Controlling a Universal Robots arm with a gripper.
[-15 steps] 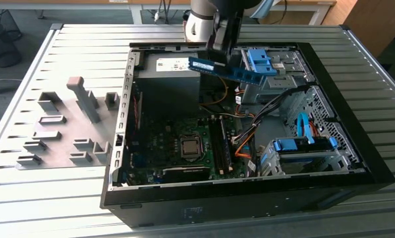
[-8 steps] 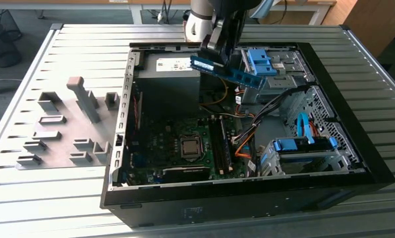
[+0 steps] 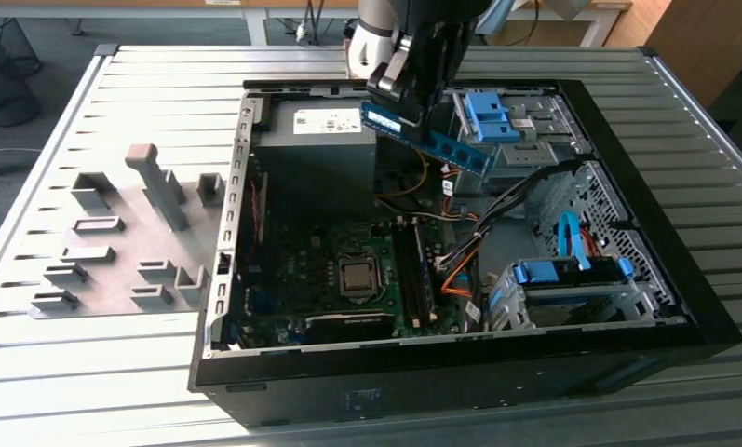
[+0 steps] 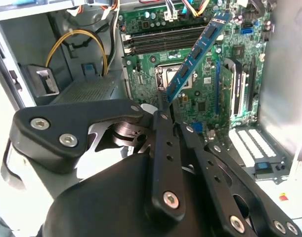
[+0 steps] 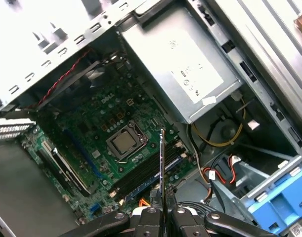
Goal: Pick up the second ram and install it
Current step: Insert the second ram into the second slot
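My fingers are pinching the second ram near its middle. It is a long, thin blue stick with dark chips on it. I hold it up in the air over the open computer case, and it does not touch anything inside.

In the exterior view the stick slopes down. One end points to the exterior view's right, close to the blue latches at the back of the case.

In the second wrist view the stick pokes out from my fingers, over the green board. In the first wrist view I see only its thin edge. There it is over the long dark slots next to the square chip socket. The silver power box sits in one corner of the case, with a yellow wire beside it.

The case lies on its side on the grey tabletop. A grey block with holders lies on the tabletop too, just beside the case on the exterior view's left.
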